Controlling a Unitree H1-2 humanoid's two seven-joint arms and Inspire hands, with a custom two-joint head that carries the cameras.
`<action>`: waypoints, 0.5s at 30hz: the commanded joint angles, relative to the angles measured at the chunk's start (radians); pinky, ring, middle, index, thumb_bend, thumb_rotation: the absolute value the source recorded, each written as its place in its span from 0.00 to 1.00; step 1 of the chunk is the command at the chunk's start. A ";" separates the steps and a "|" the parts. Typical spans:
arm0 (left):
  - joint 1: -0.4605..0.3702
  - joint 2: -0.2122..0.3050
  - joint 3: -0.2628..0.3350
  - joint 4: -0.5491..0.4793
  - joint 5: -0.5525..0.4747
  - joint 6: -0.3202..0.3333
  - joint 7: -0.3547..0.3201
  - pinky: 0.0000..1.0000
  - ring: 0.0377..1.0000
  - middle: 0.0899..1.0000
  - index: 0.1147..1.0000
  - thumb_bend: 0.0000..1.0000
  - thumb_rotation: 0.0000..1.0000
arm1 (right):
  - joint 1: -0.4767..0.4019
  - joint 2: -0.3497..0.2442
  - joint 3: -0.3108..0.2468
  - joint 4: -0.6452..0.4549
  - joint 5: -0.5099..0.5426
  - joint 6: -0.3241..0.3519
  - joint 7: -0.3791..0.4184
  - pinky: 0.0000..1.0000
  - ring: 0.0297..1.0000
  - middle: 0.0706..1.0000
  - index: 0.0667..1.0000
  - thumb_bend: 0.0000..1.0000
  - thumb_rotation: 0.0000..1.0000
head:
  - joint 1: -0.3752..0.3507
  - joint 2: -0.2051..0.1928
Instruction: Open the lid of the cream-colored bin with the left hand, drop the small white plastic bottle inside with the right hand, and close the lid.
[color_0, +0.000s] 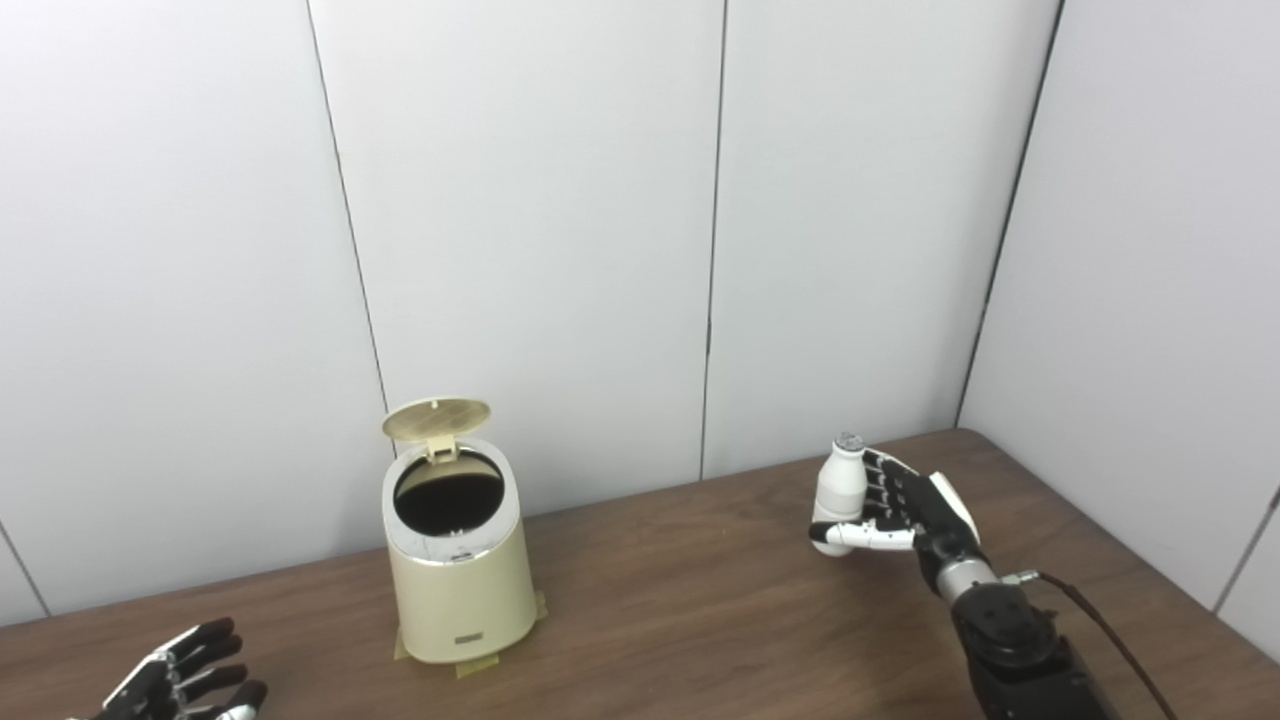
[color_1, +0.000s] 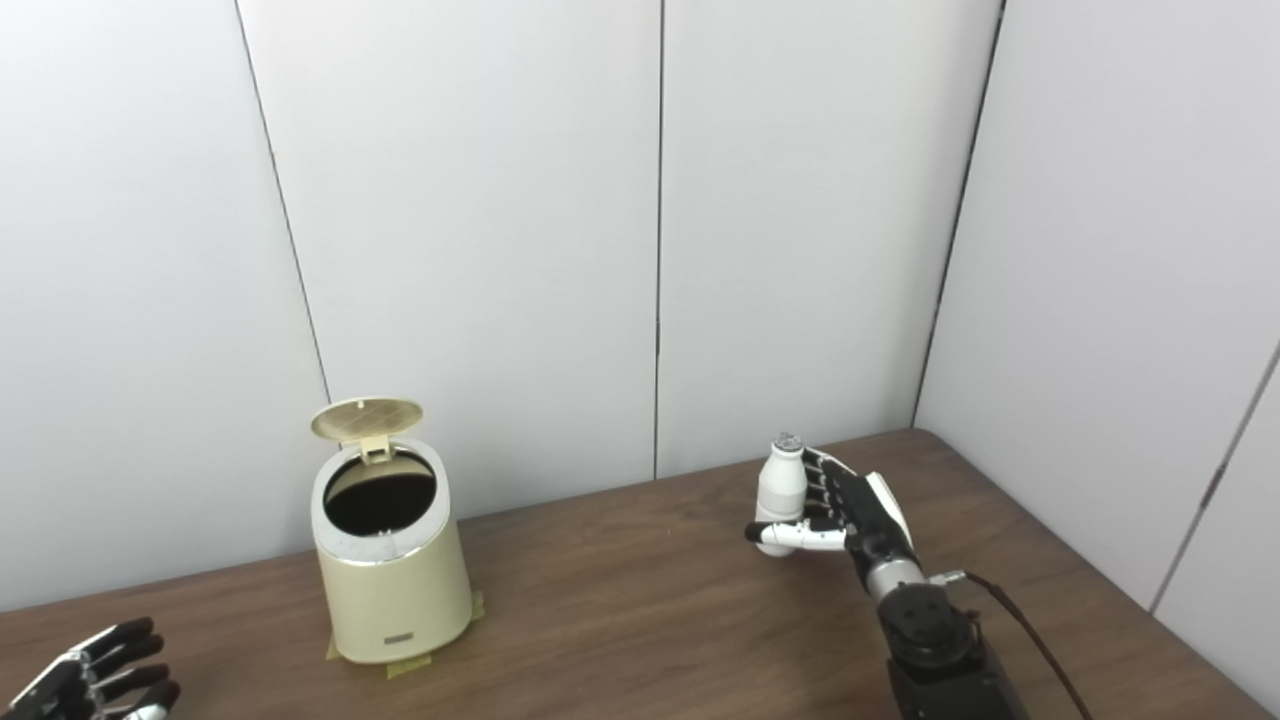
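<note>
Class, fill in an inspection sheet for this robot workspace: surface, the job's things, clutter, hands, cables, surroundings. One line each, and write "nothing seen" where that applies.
Surface: brown wood-grain table.
Job's things: cream-colored bin standing upright on yellowish tape patches; its lid is hinged up, the dark opening exposed. Small white plastic bottle upright, to the right of the bin and apart from it.
Clutter: nothing seen.
Hands: left hand open, low at the near left edge, holding nothing. Right hand closing around the bottle.
Cables: a dark cable runs along the right forearm.
Surroundings: plain white wall panels behind and to the right.
</note>
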 joint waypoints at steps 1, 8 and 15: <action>-0.029 0.008 0.001 -0.046 0.004 -0.009 0.004 0.58 0.71 0.75 0.77 0.52 0.09 | -0.049 -0.027 -0.002 -0.017 0.002 -0.051 -0.001 0.78 0.81 0.81 0.81 0.80 0.11 | -0.001 0.001; -0.026 0.010 -0.004 -0.063 0.021 0.003 0.006 0.58 0.71 0.76 0.77 0.50 0.05 | -0.066 -0.018 0.005 0.013 -0.010 -0.071 -0.025 0.73 0.78 0.79 0.80 0.81 0.09 | 0.002 0.003; -0.024 0.012 -0.008 -0.076 0.024 0.013 0.003 0.58 0.70 0.75 0.77 0.49 0.01 | -0.104 0.001 0.033 0.101 -0.094 -0.156 -0.144 0.42 0.49 0.61 0.70 0.72 0.00 | 0.001 0.005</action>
